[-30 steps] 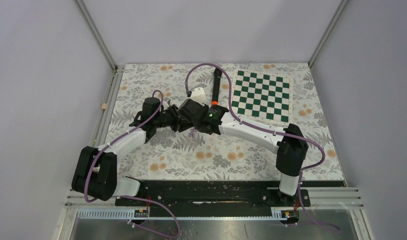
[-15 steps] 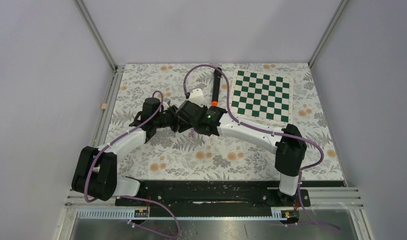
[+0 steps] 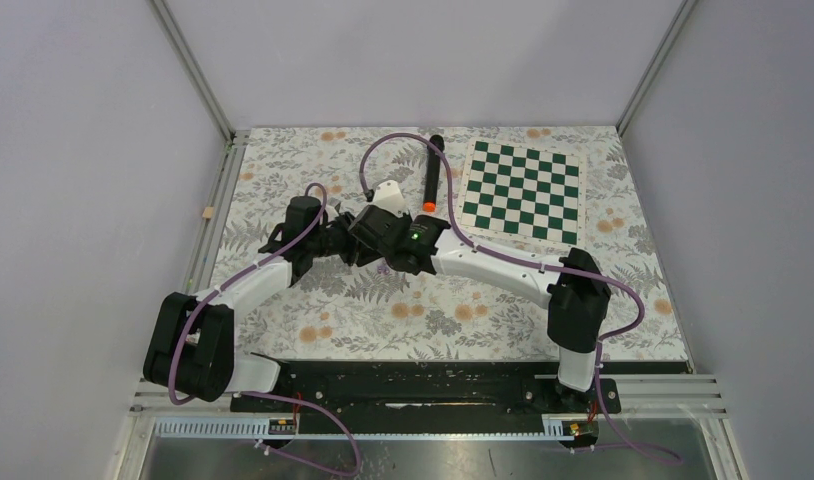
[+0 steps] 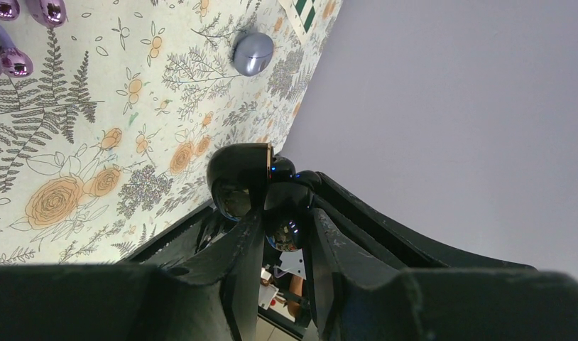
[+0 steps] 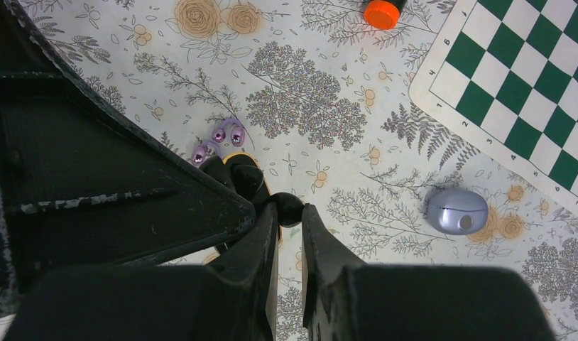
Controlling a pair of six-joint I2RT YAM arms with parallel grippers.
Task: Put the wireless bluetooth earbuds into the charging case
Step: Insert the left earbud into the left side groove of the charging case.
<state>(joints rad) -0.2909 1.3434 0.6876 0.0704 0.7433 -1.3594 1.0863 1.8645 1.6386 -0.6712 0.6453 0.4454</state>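
Mid-table: left gripper (image 4: 282,213) clamps black charging case (image 4: 236,174); right gripper (image 5: 290,217) pinches 1 black earbud (image 5: 290,206) just beside it; lavender case (image 5: 455,211) closed, apart.

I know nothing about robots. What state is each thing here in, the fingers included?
left fingers: shut on the black case
black case: held, lid looks open
right fingers: shut on a black earbud
black earbud: pinched beside the black case, not clearly seated
purple earbuds: loose on the table
pale purple case: closed, lying alone
microphone: lying flat
chessboard mat: spread flat
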